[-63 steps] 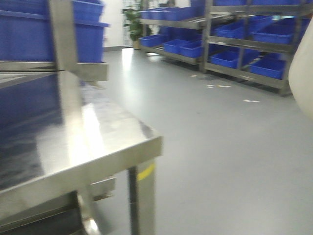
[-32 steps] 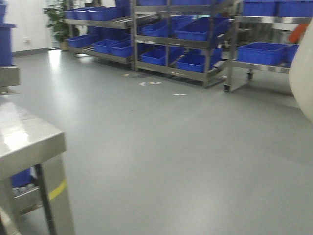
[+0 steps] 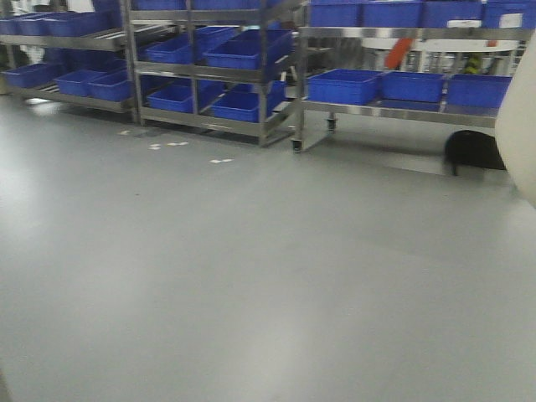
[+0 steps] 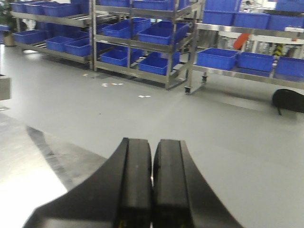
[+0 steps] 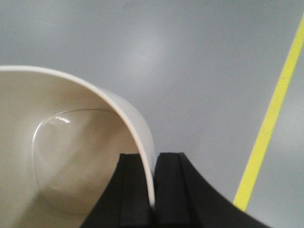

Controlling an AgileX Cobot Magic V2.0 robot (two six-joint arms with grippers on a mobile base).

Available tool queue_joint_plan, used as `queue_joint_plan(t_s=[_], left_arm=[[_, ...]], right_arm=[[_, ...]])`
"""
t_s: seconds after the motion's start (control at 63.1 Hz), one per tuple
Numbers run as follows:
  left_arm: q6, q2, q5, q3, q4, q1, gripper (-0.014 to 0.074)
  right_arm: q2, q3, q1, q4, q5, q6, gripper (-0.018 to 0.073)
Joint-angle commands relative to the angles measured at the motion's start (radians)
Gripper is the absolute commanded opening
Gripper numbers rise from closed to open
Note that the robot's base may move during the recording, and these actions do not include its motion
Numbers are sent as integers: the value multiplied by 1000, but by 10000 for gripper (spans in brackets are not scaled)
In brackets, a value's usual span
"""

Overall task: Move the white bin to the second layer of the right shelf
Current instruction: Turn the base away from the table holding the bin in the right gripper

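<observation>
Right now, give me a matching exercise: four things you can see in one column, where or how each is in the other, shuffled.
1 white bin
2 left gripper
3 blue crates
4 yellow line

A on the steel racks
B shut, empty
C on the floor
D rim clamped in right gripper

Pairs: 1-D, 2-B, 3-A, 4-C

A warehouse or factory storage hall. Tall steel racks (image 3: 131,75) stand in a row along the far side, their levels packed with blue plastic crates (image 3: 343,85). One rack rests on a castor (image 3: 296,144). The smooth grey floor (image 3: 251,276) spreads wide, with a yellow line (image 5: 270,118) painted across it.
</observation>
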Motion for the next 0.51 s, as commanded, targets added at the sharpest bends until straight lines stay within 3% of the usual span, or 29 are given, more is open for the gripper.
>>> queue_joint_plan(t_s=[0.0,0.491], left_arm=[[-5,-20,-87,28,-1,-5,85],[-5,-20,-87,28,-1,-17,85]], right_arm=[[-5,-28,-6,1,-81,-7,52],[-5,-28,-6,1,-81,-7,52]])
